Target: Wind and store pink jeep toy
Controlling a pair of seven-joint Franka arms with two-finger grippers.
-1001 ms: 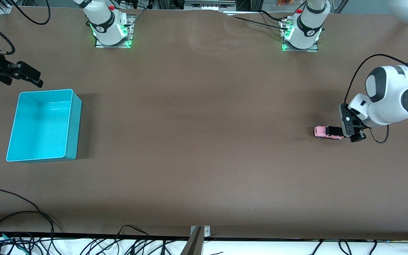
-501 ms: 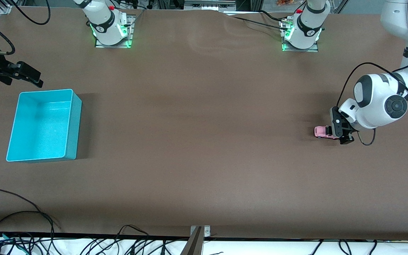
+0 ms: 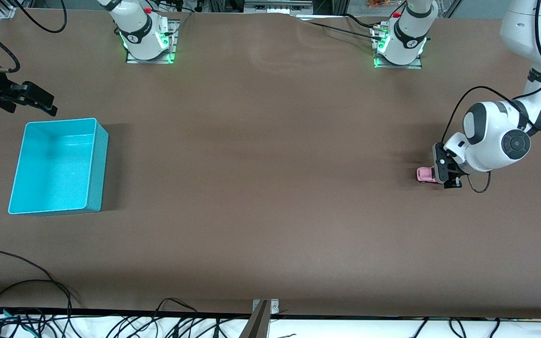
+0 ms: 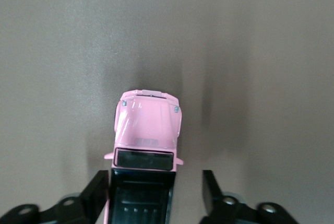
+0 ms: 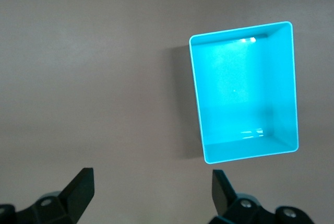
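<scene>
There was one small pale pink jeep toy with a black rear roof (image 3: 424,174) on the brown table (image 3: 270,188), one open rectangular turquoise plastic bin (image 3: 96,166), and two white arms, each with one black two-finger gripper; the jeep stood on its wheels toward the left arm's end of the table, well apart from the bin at the right arm's end. The left gripper (image 3: 445,175) was down at the jeep's black rear end, its jaws spread and straddling the body; in the left wrist view one finger (image 4: 99,187) sat just beside the jeep's (image 4: 147,130) side, whether touching I could not tell, while the other stood apart from it with bare table between; the pink bonnet pointed away from the gripper. The right arm waited; the right gripper (image 3: 33,98) hung near the bin's farther edge, its fingers (image 5: 78,190) wide apart and holding nothing; the bin (image 5: 284,85) showed a bare floor.
</scene>
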